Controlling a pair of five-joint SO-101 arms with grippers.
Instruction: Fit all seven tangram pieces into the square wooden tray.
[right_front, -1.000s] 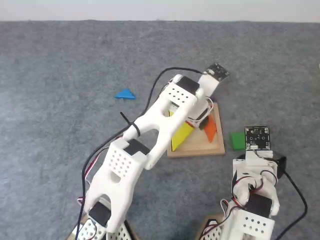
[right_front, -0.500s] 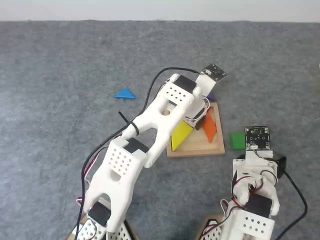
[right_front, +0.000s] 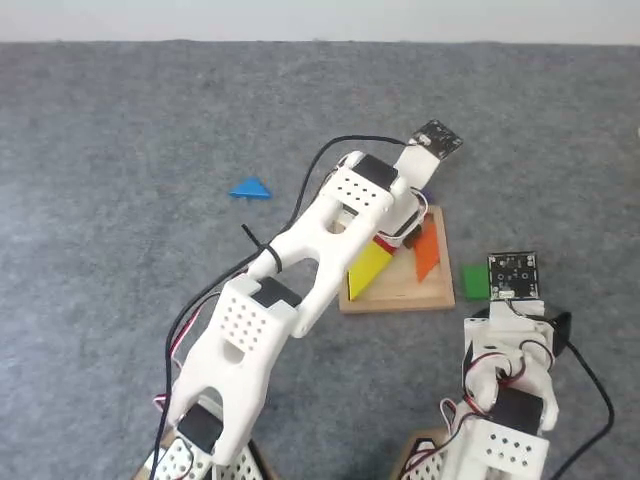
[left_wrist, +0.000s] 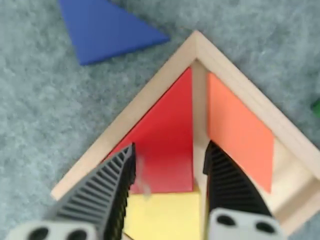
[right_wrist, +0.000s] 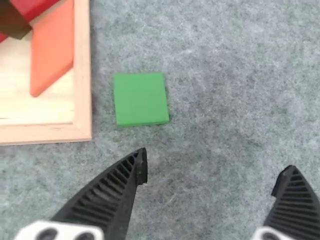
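The square wooden tray (right_front: 398, 300) lies mid-table. In it are a yellow piece (right_front: 366, 268), an orange piece (right_front: 428, 250) and a red piece (left_wrist: 167, 142). My left gripper (left_wrist: 171, 147) hangs open just over the red piece at the tray's far corner (left_wrist: 196, 42), beside the orange piece (left_wrist: 240, 132) and yellow piece (left_wrist: 165, 217). A dark blue triangle (left_wrist: 107, 27) lies on the carpet outside that corner. A green square (right_wrist: 140, 98) rests on the carpet beside the tray rim (right_wrist: 82, 75). My right gripper (right_wrist: 212, 175) is open above bare carpet, short of the green square (right_front: 473, 281).
A light blue triangle (right_front: 250, 189) lies alone on the grey carpet, far left of the tray. The left arm (right_front: 300, 260) stretches diagonally over the tray's near left side. The right arm (right_front: 510, 350) stands at the near right.
The left wrist has swung a little over the tray's far corner. The tray and its pieces have slid slightly right. The right arm has kept still.
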